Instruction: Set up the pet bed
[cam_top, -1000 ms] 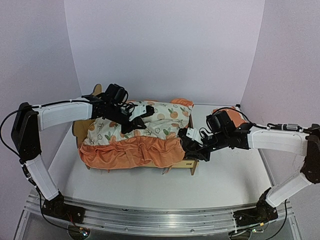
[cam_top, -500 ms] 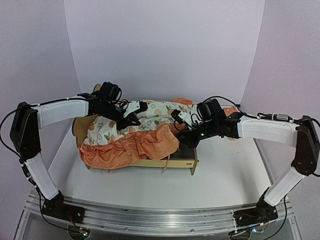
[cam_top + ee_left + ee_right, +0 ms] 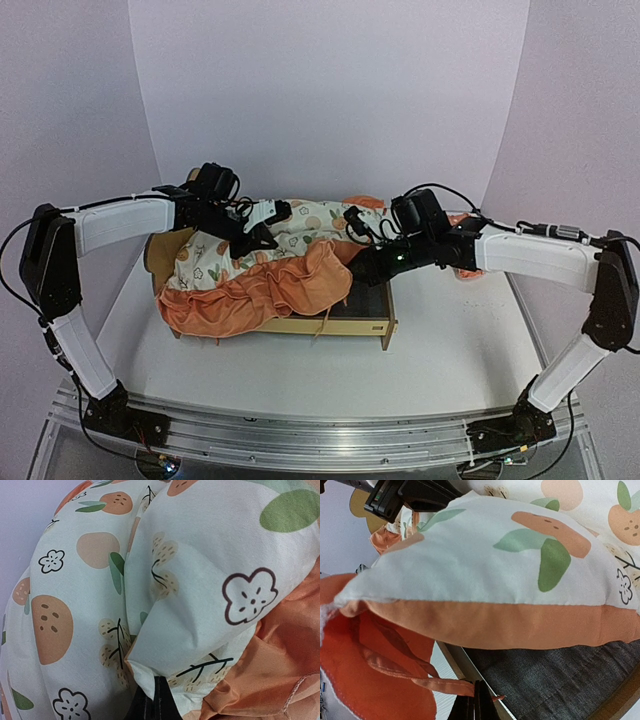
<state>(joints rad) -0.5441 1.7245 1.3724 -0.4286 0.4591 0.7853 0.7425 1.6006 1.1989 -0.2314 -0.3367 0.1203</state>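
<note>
The pet bed, a light plywood frame, stands mid-table with its headboard at the left. An orange-print mattress pad with an orange ruffle lies bunched over it. Its right end is lifted, so the dark grey felt base shows. My left gripper is shut on a fold of the pad's printed fabric. At the bed's right part, my right gripper is shut on a thin orange strip of the ruffle's edge, just above the wooden side rail.
A small orange pillow lies at the back right, mostly hidden behind my right arm. White walls close off the table at the back and sides. The ruffle hangs over the bed's front rail on the left.
My right gripper shut on the ruffle's edge and drew it up and left, baring the felt base at the bed's right end. My left gripper shifted slightly left with the pad.
</note>
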